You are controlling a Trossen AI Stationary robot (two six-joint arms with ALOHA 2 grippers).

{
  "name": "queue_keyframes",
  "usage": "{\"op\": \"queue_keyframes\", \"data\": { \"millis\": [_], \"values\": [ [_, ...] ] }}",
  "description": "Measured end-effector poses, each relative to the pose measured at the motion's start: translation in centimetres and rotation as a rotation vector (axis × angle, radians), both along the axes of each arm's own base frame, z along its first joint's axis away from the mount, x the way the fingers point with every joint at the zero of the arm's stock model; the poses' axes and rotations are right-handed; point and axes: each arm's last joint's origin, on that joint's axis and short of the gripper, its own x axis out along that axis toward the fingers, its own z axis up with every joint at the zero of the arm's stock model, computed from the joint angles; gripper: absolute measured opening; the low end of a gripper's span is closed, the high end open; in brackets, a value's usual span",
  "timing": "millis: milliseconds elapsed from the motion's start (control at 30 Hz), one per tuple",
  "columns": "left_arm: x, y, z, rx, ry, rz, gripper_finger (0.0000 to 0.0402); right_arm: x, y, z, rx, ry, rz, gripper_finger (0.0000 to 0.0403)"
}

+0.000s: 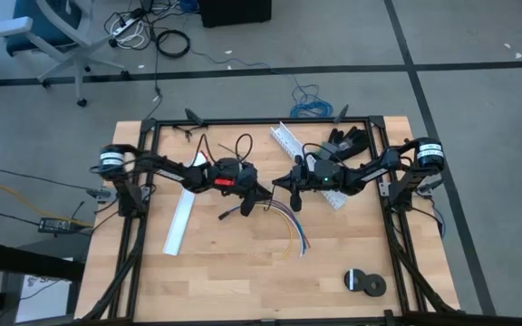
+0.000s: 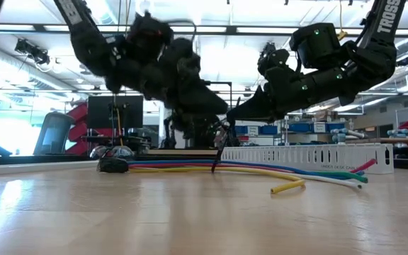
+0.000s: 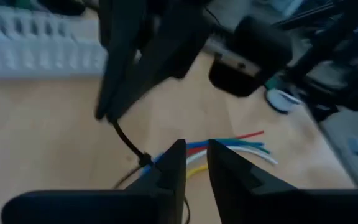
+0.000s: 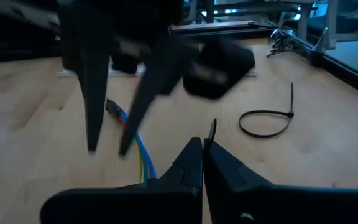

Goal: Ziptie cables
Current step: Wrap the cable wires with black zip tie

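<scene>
The cables (image 1: 290, 228) are a bundle of yellow, blue, red and white wires lying on the table's middle (image 2: 275, 172). A black ziptie (image 3: 129, 140) runs from around the bundle up into my right gripper (image 4: 202, 143), which is shut on it. My left gripper (image 3: 196, 149) hovers open just above the bundle. Bare wood shows between its fingers, and the wires cross beneath them. In the high view the two grippers, left (image 1: 259, 195) and right (image 1: 279, 184), meet tip to tip. A spare looped ziptie (image 4: 266, 121) lies flat on the wood. My right gripper pinches the ziptie's free tail between its two shut fingers. A short black tip (image 4: 211, 129) sticks out past them. The fingers slant down from the table's right side. The strip runs from them down to its head (image 3: 145, 159) on the cables, which rest on the table.
One white slotted channel (image 2: 310, 157) lies behind the cables, partly under the right arm (image 1: 308, 163). A second white strip (image 1: 180, 222) lies at the left. More looped zipties (image 1: 241, 145) sit near the far edge, and black tape rolls (image 1: 363, 282) near the front right corner.
</scene>
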Motion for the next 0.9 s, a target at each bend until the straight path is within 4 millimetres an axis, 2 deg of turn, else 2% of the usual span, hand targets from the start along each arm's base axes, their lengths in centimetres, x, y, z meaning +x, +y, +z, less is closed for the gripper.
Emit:
{"op": "queue_keyframes", "data": {
  "millis": [133,200,433,533,733,900],
  "values": [
    [-1.2,-1.2,1.6,0.093,0.101,0.159,0.0050,0.0,0.0,0.0,0.002,-0.001,0.022,0.0000],
    [-1.5,-2.3,1.8,0.138,0.136,0.266,0.0040,0.1,0.1,0.0,0.004,-0.001,0.042,0.0000],
    [-1.8,-6.7,1.8,0.203,0.086,0.590,0.0010,0.2,0.2,0.2,-0.020,-0.005,0.062,0.0000],
    [-1.8,-7.8,2.2,0.196,0.034,0.619,0.0007,0.2,0.2,0.2,-0.030,-0.005,0.064,0.0000],
    [-1.6,-8.0,2.9,0.120,-0.043,0.635,0.0015,0.2,0.2,0.3,-0.040,-0.015,0.065,0.0000],
    [-1.2,-8.3,2.3,-0.056,-0.074,0.671,0.0016,0.2,0.1,0.4,-0.059,-0.030,0.065,0.0000]
  ]
}}
